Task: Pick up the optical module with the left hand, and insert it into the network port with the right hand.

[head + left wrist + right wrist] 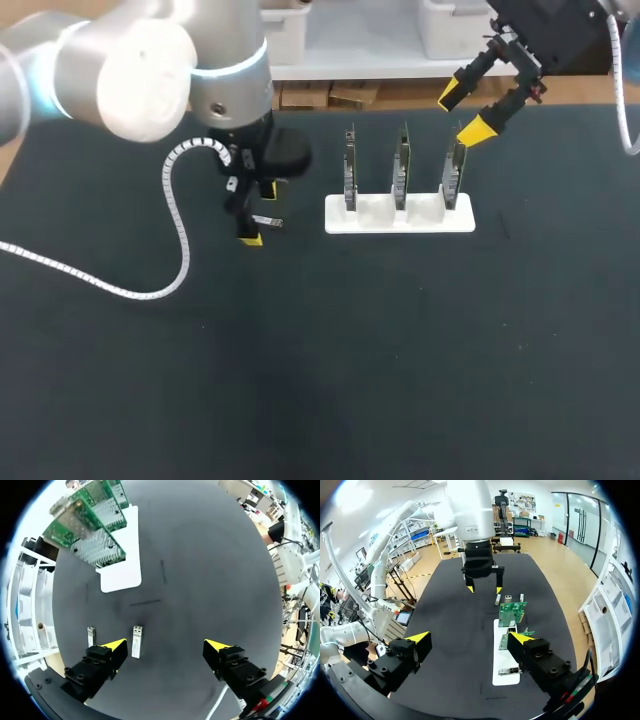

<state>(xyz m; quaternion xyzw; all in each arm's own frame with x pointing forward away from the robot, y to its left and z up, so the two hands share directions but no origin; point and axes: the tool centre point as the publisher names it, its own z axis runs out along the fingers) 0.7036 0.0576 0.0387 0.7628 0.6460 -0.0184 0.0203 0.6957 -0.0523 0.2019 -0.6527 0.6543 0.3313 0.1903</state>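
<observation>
Two small silver optical modules lie flat on the dark table mat. In the left wrist view one module [136,641] lies between my left gripper's [165,648] open fingers, close to one yellow tip, and the second module [91,636] lies just outside that finger. The head view shows one module [267,222] beside the left gripper [258,214], which hangs low over it. Three green network cards [402,165] stand upright in a white holder [400,218]. My right gripper [465,112] is open and empty, raised above the rightmost card [454,170].
The left arm's white coiled cable [178,215] trails over the mat at the left. In the right wrist view the white holder [506,666] sits under and ahead of the right gripper [470,638], with my left gripper [482,587] beyond it.
</observation>
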